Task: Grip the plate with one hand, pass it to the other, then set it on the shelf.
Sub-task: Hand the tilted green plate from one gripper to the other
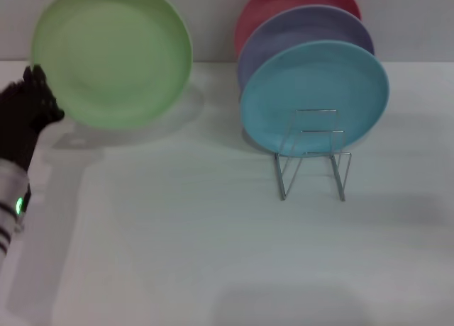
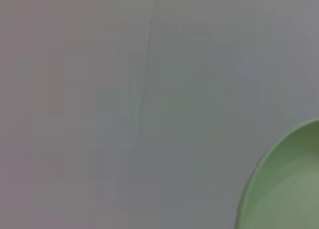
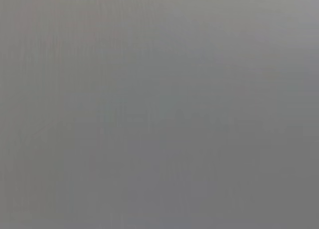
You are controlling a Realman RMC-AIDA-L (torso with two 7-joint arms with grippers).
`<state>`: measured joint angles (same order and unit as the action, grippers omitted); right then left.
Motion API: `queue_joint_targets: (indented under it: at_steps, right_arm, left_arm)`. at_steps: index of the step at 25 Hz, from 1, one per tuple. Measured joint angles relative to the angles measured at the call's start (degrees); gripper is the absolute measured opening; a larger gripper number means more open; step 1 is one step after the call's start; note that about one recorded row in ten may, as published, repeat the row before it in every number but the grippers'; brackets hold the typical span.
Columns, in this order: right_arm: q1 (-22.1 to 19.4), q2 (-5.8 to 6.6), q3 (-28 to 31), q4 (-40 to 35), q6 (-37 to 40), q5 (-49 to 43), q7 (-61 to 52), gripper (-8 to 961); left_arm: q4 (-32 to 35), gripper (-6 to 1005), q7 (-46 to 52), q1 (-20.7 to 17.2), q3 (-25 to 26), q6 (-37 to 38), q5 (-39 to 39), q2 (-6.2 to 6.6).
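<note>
The light-green plate (image 1: 112,54) is held up above the white table at the far left, tilted so its face is towards me, with its shadow on the table below. My left gripper (image 1: 37,79), black, grips the plate's left rim. A part of the plate's rim also shows in the left wrist view (image 2: 286,189). The silver wire rack (image 1: 312,159) stands on the table to the right of centre. My right gripper is out of view, and the right wrist view shows only a plain grey surface.
A turquoise-blue plate (image 1: 316,96) stands upright in the rack, with a lavender plate (image 1: 298,30) and a pink-red plate (image 1: 284,3) behind it. The white table (image 1: 177,234) stretches in front, and a pale wall rises behind.
</note>
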<state>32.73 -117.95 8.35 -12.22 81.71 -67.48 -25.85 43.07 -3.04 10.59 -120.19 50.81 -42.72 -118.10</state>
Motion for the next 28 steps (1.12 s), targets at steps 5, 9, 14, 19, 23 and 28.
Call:
queue_joint_targets:
  at_steps: [5, 9, 14, 19, 23, 28]
  right_arm:
    - [-0.1, -0.09, -0.1, 0.0, 0.1, -0.2, 0.0, 727]
    - [-0.4, -0.12, -1.8, 0.0, 0.1, -0.3, 0.1, 727]
    - [-1.8, -0.91, -6.9, 0.6, 0.9, -0.3, 0.1, 727]
    - [-4.3, -1.18, -11.8, 4.5, 4.2, -0.3, 0.7, 726]
    - [-6.5, -1.37, -15.1, 10.2, 8.2, -0.3, 6.4, 727]
    - [-8.3, -1.4, -17.7, 20.7, 13.8, -1.3, 17.3, 727]
  left_arm:
    - [-11.1, 29, 11.4, 0.3, -4.0, 13.2, 3.9, -0.42]
    - [-14.7, 29, 11.8, 0.1, -7.9, 18.8, 3.8, -0.83]
    - [-13.3, 30, 5.5, -0.2, -15.1, 18.8, -2.4, -1.06]
    - [-9.5, 30, -3.5, 0.1, -22.1, 18.3, -13.5, -1.07]
    - [-7.0, 30, -7.1, -0.5, -23.6, 18.3, -16.4, -1.08]
    - [-6.0, 29, -7.7, -1.5, -24.6, 19.0, -16.6, -1.08]
